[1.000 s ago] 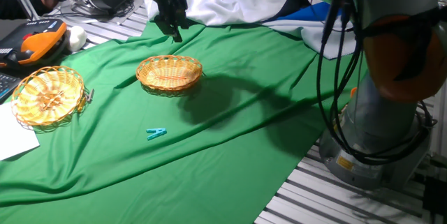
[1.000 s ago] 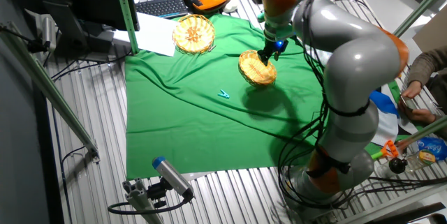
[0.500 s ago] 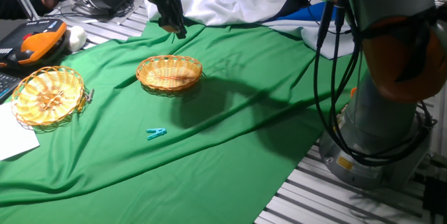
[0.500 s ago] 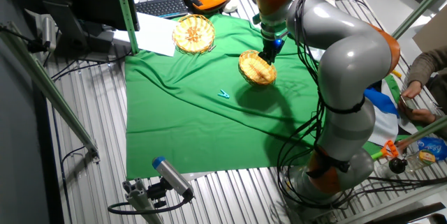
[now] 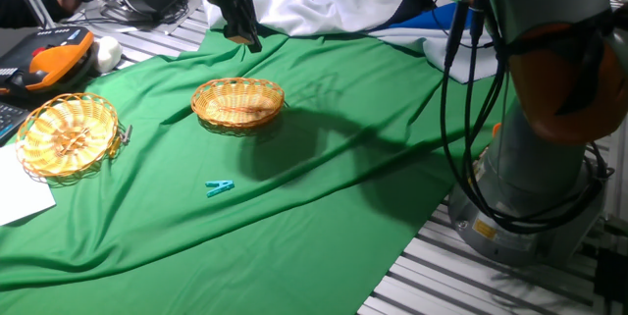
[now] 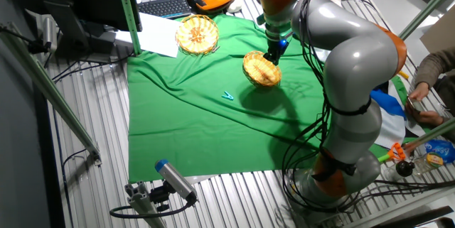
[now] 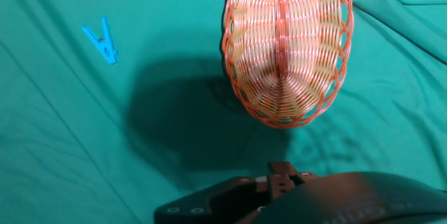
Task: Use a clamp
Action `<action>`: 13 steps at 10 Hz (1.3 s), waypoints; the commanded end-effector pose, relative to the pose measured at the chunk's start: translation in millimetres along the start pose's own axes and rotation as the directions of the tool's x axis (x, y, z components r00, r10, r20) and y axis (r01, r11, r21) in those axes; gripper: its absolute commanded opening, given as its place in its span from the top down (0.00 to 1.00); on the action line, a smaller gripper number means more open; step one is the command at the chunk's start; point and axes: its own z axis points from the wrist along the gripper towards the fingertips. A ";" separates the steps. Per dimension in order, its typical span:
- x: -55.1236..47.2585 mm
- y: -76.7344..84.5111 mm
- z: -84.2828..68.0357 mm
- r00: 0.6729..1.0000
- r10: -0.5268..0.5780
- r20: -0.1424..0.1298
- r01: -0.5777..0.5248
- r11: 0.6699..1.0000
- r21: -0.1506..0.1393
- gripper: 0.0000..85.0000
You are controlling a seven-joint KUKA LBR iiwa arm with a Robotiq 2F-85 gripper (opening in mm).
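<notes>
Well apart, the clamp [image 5: 220, 188] lies below the raised hand [image 5: 241, 36].

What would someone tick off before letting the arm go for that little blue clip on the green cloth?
1. Teal clip lies free on the green cloth, nothing on it: ok.
2. Clip shows in hand view: ok.
3. Pincer empty: cannot tell, fingers mostly out of frame.
4. Pincer above the clip: not ok, it hangs high beyond the oval wicker basket.
5. Round wicker basket apart from the clip: ok.
</notes>
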 end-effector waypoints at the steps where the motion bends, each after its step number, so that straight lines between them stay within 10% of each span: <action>1: 0.1 -0.1 -0.1 1.000 0.001 0.000 -0.001 1.000 0.000 1.00; 7: 0.1 -0.1 -0.1 0.999 0.019 0.049 -0.020 1.000 0.001 1.00; 11: 0.1 -0.1 -0.1 0.996 0.044 0.083 -0.036 0.995 -0.092 1.00; 13: 0.1 -0.1 -0.1 0.994 0.070 0.078 -0.068 0.997 -0.033 1.00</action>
